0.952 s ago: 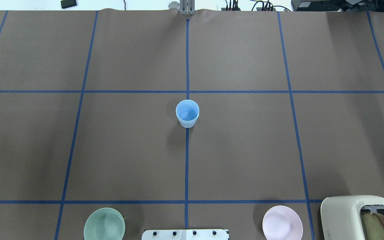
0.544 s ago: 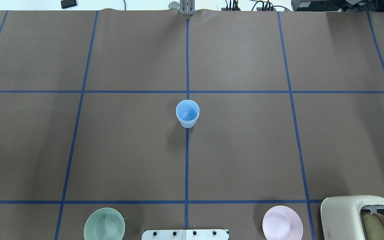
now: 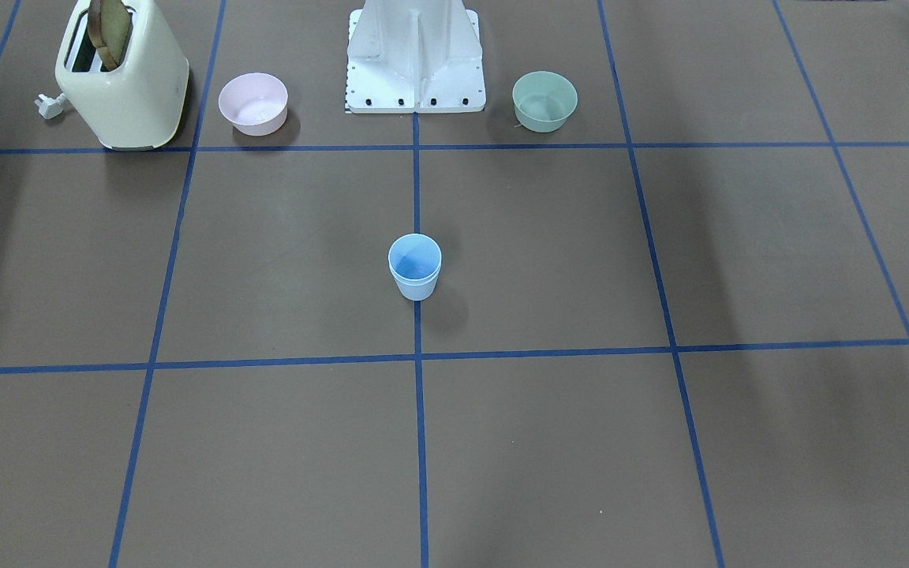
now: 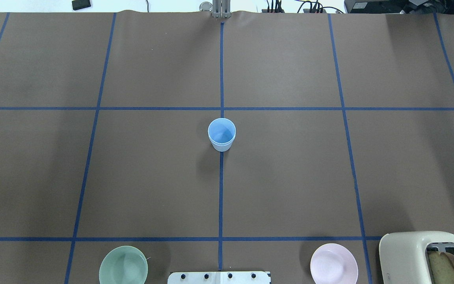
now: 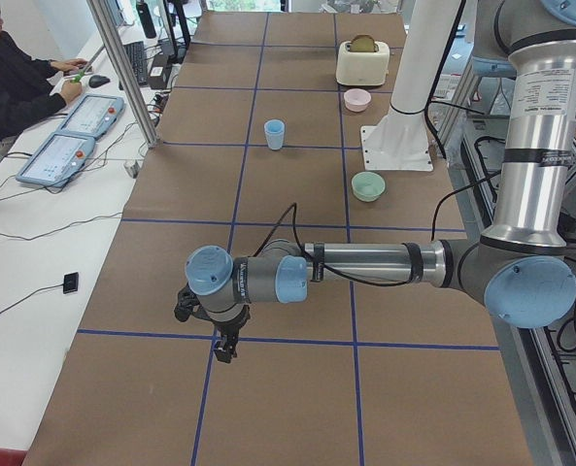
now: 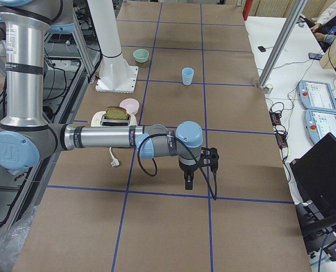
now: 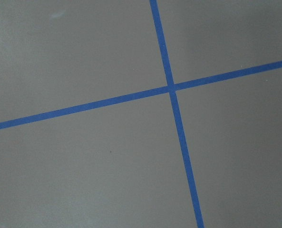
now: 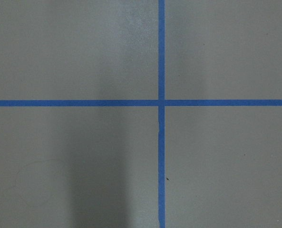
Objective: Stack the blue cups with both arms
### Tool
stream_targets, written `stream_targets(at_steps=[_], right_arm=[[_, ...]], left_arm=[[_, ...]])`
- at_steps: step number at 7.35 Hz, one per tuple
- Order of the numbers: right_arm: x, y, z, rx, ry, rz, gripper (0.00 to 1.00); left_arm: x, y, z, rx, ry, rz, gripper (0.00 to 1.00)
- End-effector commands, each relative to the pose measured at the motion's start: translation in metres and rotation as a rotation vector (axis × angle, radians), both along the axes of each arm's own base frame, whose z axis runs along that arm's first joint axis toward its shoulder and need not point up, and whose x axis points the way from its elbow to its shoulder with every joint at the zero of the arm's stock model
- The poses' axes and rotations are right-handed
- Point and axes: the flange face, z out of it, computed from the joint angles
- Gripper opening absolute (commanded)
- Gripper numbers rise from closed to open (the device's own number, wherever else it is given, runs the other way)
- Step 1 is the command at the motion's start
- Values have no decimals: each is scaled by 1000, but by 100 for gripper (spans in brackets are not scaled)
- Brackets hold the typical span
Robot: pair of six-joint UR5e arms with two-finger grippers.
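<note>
The two blue cups point(image 4: 221, 134) stand upright and nested on the middle tape point(image 4: 221, 197) line of the table point(image 4: 152, 177). Only a thin double rim shows that there are two; the inner cup's wall is hidden inside the outer one.

The left gripper point(image 5: 221, 348) shows only in the left side view, small and dark below the wrist of the left arm point(image 5: 365, 264). It points down over a crossing of tape lines. I cannot tell whether its jaws are spread or closed. The cups are well apart from these jaws, far up the table. The green bowl point(image 4: 123, 268) lies roughly between, off toward the robot's side.

The right gripper point(image 6: 188, 184) shows only in the right side view, hanging from the right arm point(image 6: 100, 137). Its fingers merge into one dark shape, so the state of its jaws cannot be told either. The cups are well apart from these jaws too. The toaster point(image 6: 114, 118) and the pink bowl point(image 6: 129, 105) are nearer, toward the robot's side.

Each wrist camera shows only brown cover and a tape crossing beneath the jaws. No fingers enter either view.

In the overhead view the frame edge cuts off the toaster, the bread point(image 4: 445, 268) in its slot, both bowls and the white mount point(image 4: 219, 277). A person point(image 5: 11, 83) at the desk is partly cut off.
</note>
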Motion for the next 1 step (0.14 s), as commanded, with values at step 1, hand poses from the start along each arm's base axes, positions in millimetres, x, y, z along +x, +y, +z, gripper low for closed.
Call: stream_targets(at_steps=[1], right_arm=[[0, 1, 1, 0, 1, 0, 100]], left_arm=[[0, 4, 3, 0, 0, 3, 99]])
